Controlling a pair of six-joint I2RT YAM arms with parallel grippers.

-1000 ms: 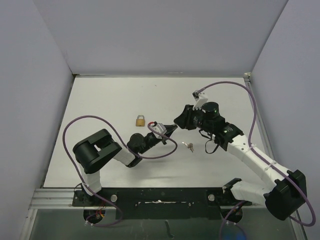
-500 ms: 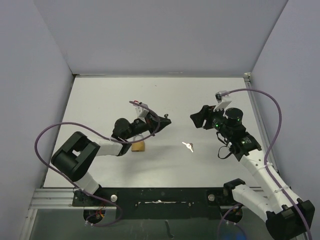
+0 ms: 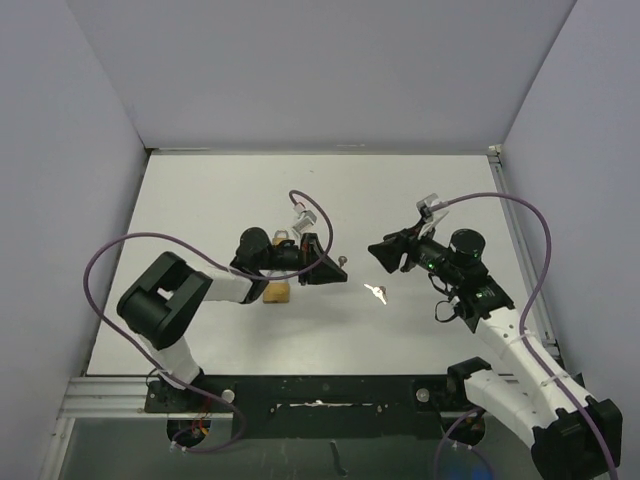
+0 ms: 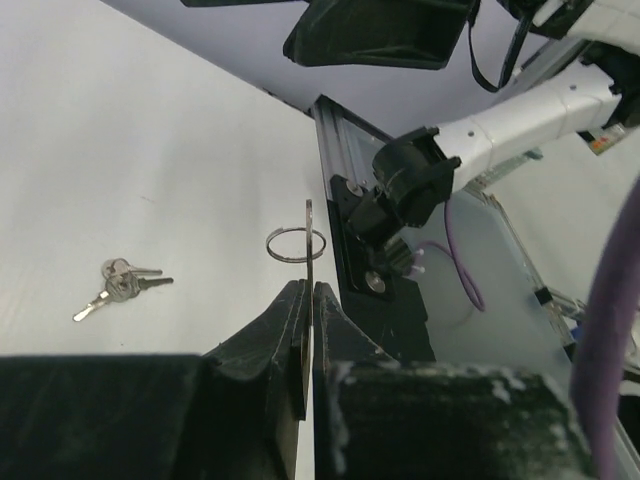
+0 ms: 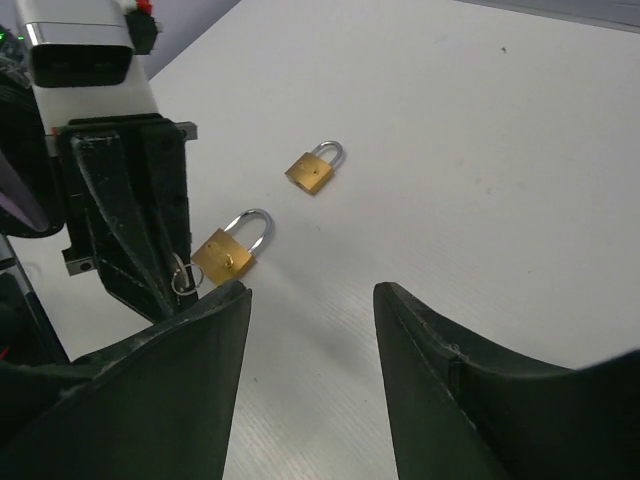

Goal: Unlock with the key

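Observation:
My left gripper [image 3: 322, 266] is shut on a thin silver key [image 4: 309, 235], seen edge-on between its jaws, with the key ring [image 4: 296, 243] just past the tips. It points right, toward my right gripper [image 3: 383, 253]. A brass padlock [image 3: 277, 291] lies on the table beside the left arm. In the right wrist view that padlock [image 5: 232, 250] lies next to the left gripper's fingers [image 5: 140, 240]. My right gripper [image 5: 312, 292] is open above bare table, with nothing between its fingers.
A second brass padlock [image 5: 316, 168] lies farther off on the white table [image 3: 200, 200]. A loose bunch of small keys [image 3: 377, 291] lies between the two grippers, also seen from the left wrist [image 4: 118, 283]. Purple cables loop over both arms.
My left gripper has moved slightly toward the near edge, still holding the key. My right gripper has opened and moved slightly right, facing it.

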